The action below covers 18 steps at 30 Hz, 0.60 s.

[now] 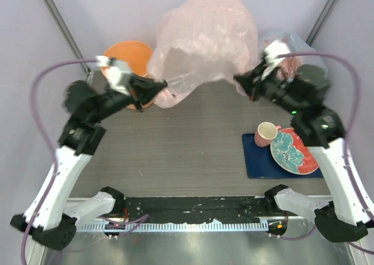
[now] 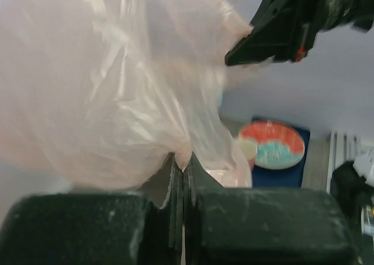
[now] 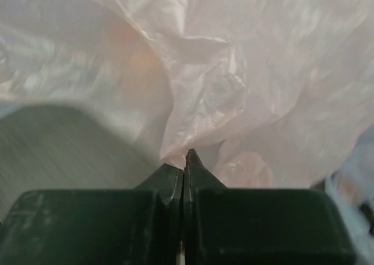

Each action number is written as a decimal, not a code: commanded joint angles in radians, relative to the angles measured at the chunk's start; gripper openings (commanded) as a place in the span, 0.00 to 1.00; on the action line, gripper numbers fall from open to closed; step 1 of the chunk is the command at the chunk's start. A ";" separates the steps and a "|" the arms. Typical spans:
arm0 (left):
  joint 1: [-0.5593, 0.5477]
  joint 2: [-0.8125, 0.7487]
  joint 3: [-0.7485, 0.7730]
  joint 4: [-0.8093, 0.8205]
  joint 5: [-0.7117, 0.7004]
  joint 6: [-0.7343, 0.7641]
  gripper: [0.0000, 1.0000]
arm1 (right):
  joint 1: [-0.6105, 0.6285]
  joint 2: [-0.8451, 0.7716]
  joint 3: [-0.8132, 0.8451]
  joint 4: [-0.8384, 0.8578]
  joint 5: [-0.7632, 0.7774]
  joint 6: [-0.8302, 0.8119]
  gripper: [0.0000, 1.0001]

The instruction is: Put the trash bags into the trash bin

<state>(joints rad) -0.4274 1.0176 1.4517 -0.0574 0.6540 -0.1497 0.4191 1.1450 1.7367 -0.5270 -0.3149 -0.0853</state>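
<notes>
A thin, crinkly, translucent pale-pink plastic trash bag [image 1: 201,43] is held up over the far half of the grey wood-grain table [image 1: 187,136], stretched and billowed between the two arms. Its film is creased into glossy folds, and the wall behind can be dimly seen through it. The left gripper [image 1: 166,86] is closed fully on the bag's lower left edge. In the left wrist view the black fingers are pressed together with a fold of film caught at their tips. The right gripper [image 1: 238,78] is likewise clamped tight on the lower right edge, and the right wrist view shows a gathered point of plastic nipped at its tips.

The round, tapered orange plastic trash bin [image 1: 125,56] stands at the far left of the table, mouth upward. It is partly covered by the left arm's wrist, and the bag's left side hangs just beside its right rim; whether the two touch cannot be told. The bag hangs wholly outside the bin.

Behind the right arm a bluish-clear sack [image 1: 299,46] stuffed with pink plastic is largely hidden. Nearer, on the right, a dark-blue rectangular mat [image 1: 257,163] carries a small pink cup [image 1: 266,133] and a round plate [image 1: 287,154] patterned in teal and red. The cup sits just beside the plate — both well apart from the bag.
</notes>
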 commanded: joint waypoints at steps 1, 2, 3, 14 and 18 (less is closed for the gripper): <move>-0.030 0.199 -0.309 -0.500 -0.091 0.231 0.00 | 0.006 0.077 -0.426 -0.179 0.158 -0.130 0.01; -0.030 0.223 -0.333 -0.553 -0.083 0.248 0.00 | 0.004 0.135 -0.457 -0.217 0.172 -0.129 0.01; -0.030 0.245 -0.376 -0.580 -0.076 0.243 0.00 | 0.003 0.156 -0.476 -0.256 0.142 -0.137 0.01; -0.030 0.255 -0.043 -0.334 0.125 -0.076 0.00 | 0.003 0.157 -0.076 -0.213 -0.101 0.126 0.01; -0.028 0.341 0.039 -0.152 0.164 -0.299 0.00 | -0.005 0.220 0.012 -0.118 -0.202 0.243 0.01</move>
<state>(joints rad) -0.4583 1.2762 1.4742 -0.3836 0.7284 -0.2131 0.4213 1.3495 1.6882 -0.7532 -0.3836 0.0055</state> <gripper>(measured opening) 0.011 0.028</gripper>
